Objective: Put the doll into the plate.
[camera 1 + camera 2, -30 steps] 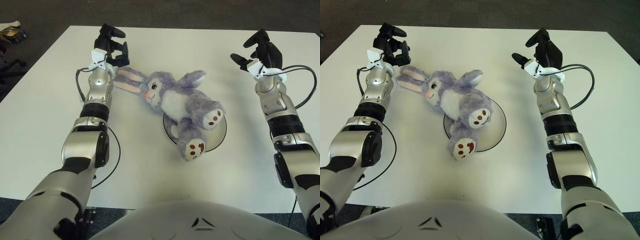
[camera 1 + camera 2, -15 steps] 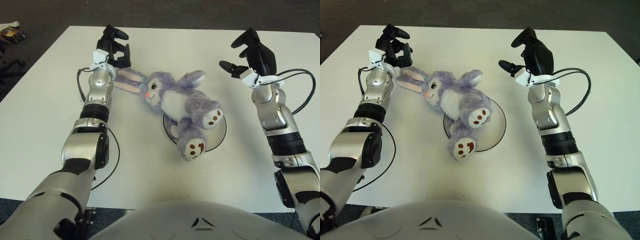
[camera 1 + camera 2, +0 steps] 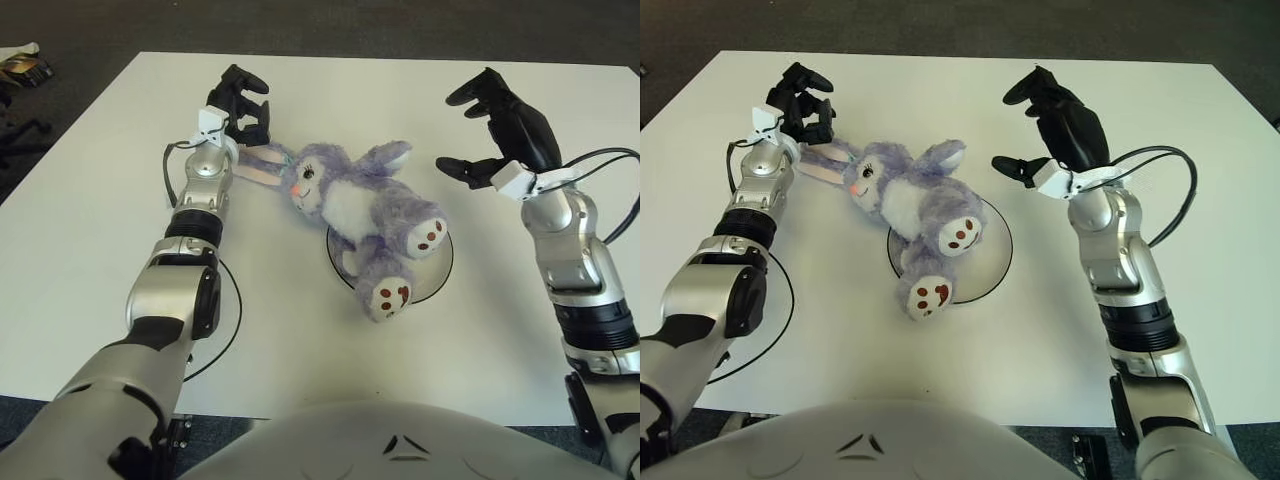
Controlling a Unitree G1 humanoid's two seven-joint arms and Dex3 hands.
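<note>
Reaching in from both sides, the robot looks to be at the approach step, with no grasp made yet. The left hand (image 3: 240,105) hovers at the tip of the doll's (image 3: 350,205) long ear, its fingers (image 3: 250,82) loosely curled with nothing between them; whether they brush the ear I cannot tell. The right hand (image 3: 500,130) is raised off the desk (image 3: 90,250), fingers partly open and pointing toward the doll, which lies a little apart to this hand's left.

Between the two hands the doll sprawls on its back, a fluffy lilac rabbit with a white belly, pink inner ears and brown paw pads. Its head and ears point toward the left hand; its rump and legs lie over the plate (image 3: 435,280), one foot hanging past the near rim onto the desk.

So the doll is only half in place. The next move likely calls for closing on the soft body and shifting the head end over the plate; the plush will squash and flop, so a broad grip suits it.
</note>
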